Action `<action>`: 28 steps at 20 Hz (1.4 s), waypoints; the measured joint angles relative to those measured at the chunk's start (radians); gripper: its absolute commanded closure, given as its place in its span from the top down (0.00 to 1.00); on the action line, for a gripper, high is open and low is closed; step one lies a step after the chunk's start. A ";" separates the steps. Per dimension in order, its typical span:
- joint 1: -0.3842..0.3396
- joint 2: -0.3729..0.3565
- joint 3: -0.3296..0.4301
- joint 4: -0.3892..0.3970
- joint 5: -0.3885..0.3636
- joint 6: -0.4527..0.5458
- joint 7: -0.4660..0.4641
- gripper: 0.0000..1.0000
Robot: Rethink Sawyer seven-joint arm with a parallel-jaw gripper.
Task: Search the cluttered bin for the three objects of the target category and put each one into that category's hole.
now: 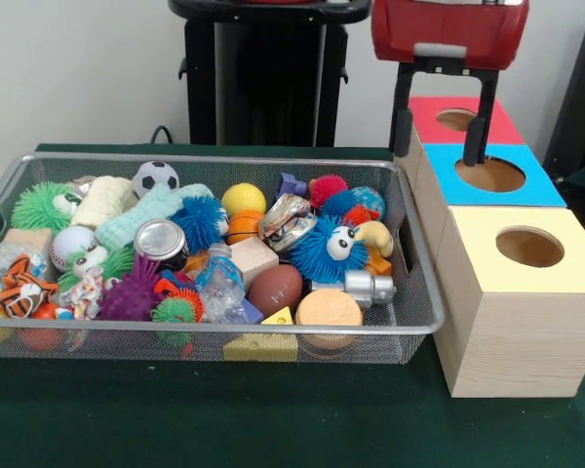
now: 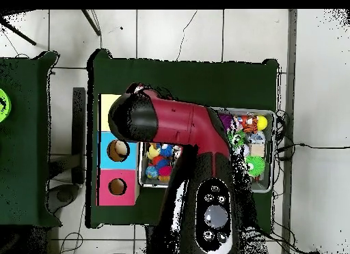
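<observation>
Gripper [image 1: 440, 115]: hung over the yellow box, jaws apart, nothing between them.
Bin [image 1: 409, 322]: sat crammed with toys, beside the boxes.
Yellow box [image 1: 526, 283]: hole showed empty.

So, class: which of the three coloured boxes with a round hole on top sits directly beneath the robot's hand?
The yellow-topped box, the front one. The hand hangs over it; the red-topped box lies farthest back, the blue-topped box in between.

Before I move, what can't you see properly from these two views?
- Front view: the red box is partly hidden by the gripper.
- Overhead view: the arm covers much of the bin.
- Overhead view: the toys are too small to identify.
</observation>
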 measured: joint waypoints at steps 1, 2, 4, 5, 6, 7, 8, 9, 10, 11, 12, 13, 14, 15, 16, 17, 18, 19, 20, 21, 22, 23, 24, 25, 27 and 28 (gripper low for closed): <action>-0.010 -0.004 0.008 0.004 0.000 0.000 0.000 1.00; -0.030 -0.010 0.024 0.013 0.000 0.000 0.000 1.00; -0.041 -0.012 0.032 0.016 0.000 0.000 0.000 1.00; -0.049 -0.013 0.037 0.017 0.000 0.000 0.000 1.00; -0.058 -0.014 0.045 0.018 -0.003 0.000 0.000 1.00; -0.075 -0.016 0.056 0.018 -0.013 0.000 0.000 1.00; -0.081 -0.017 0.059 0.018 -0.018 0.000 0.000 1.00; -0.088 -0.018 0.063 0.018 -0.026 0.000 0.000 1.00; -0.093 -0.019 0.065 0.018 -0.032 0.000 0.000 1.00; -0.103 -0.021 0.071 0.019 -0.041 0.000 0.000 1.00; -0.111 -0.023 0.076 0.021 -0.051 0.000 0.000 1.00; -0.119 -0.026 0.081 0.021 -0.061 0.000 0.000 1.00; -0.126 -0.028 0.085 0.021 -0.071 0.000 0.000 1.00; -0.134 -0.030 0.091 0.021 -0.082 0.000 0.000 1.00; -0.144 -0.032 0.101 0.021 -0.097 0.000 0.000 1.00; -0.149 -0.033 0.108 0.021 -0.105 0.000 0.000 1.00; -0.151 -0.033 0.111 0.021 -0.110 0.000 0.000 1.00; -0.156 -0.034 0.117 0.021 -0.121 0.000 0.000 1.00; -0.160 -0.035 0.122 0.021 -0.130 0.000 0.000 1.00; -0.161 -0.035 0.123 0.022 -0.132 0.001 0.000 1.00; -0.162 -0.035 0.125 0.022 -0.135 0.001 0.000 1.00; -0.167 -0.038 0.133 0.021 -0.151 0.002 0.000 1.00; -0.169 -0.039 0.136 0.022 -0.158 0.004 0.000 1.00; -0.170 -0.040 0.138 0.022 -0.161 0.005 0.000 1.00; -0.181 -0.049 0.152 0.021 -0.182 0.019 0.000 1.00; -0.184 -0.052 0.155 0.021 -0.186 0.023 0.000 1.00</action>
